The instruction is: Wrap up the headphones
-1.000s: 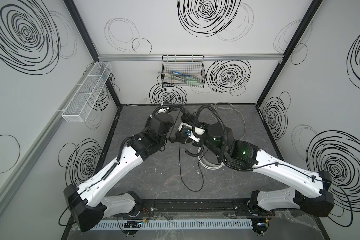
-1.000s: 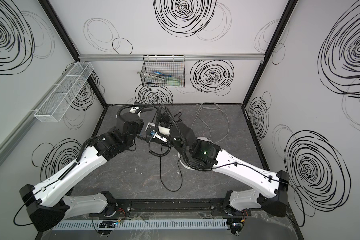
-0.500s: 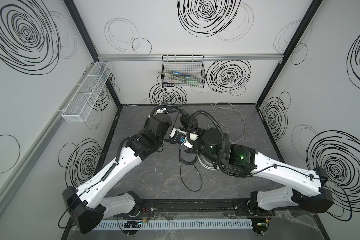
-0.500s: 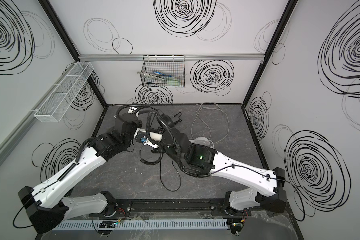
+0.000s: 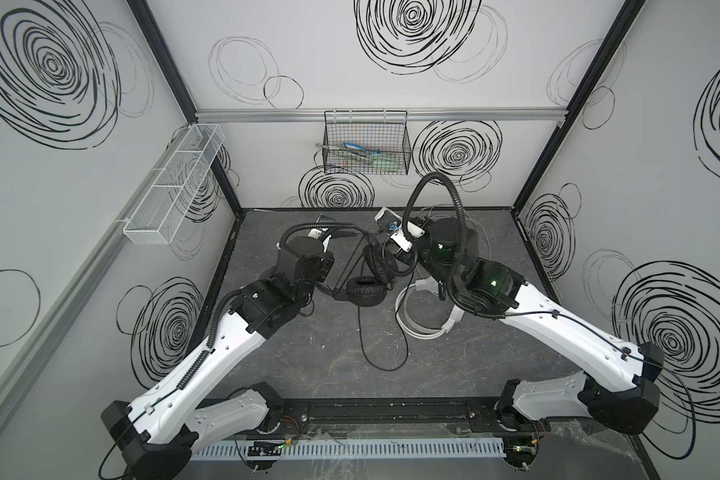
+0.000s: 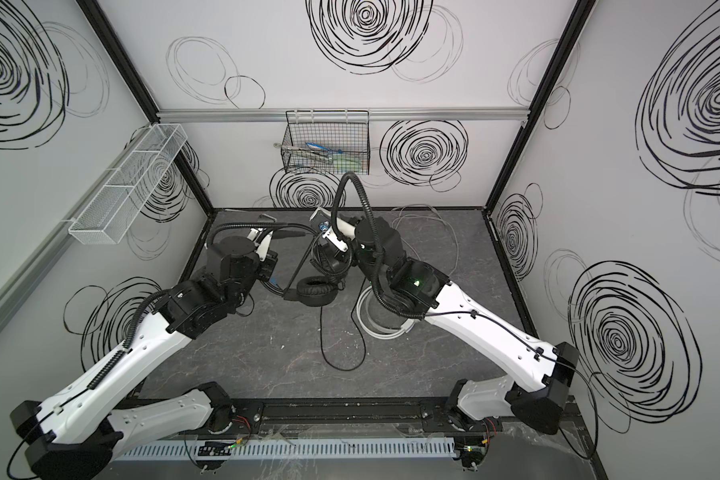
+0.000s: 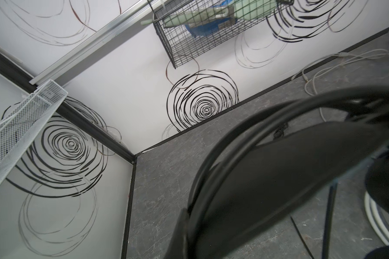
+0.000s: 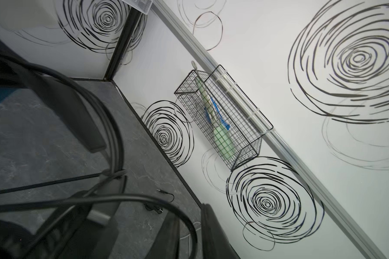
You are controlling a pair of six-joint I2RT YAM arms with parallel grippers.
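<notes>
Near the front edge the grey worktop [image 5: 308, 374] lies open, crossed by a slack loop of black cable [image 5: 385, 367]. Mid-worktop, the black headphones [image 5: 364, 291] sit between both arms — the left claw [image 5: 329, 289] clenched on them at the headband, the right claw [image 5: 396, 255] released, cable strands passing between its fingers [image 8: 76, 116]. The white headphones [image 5: 422, 330] lie partly under the right arm. Farther back, the white cable [image 6: 433, 216] trails by the rear edge — a wire basket [image 5: 366, 147] hangs on the wall above.
</notes>
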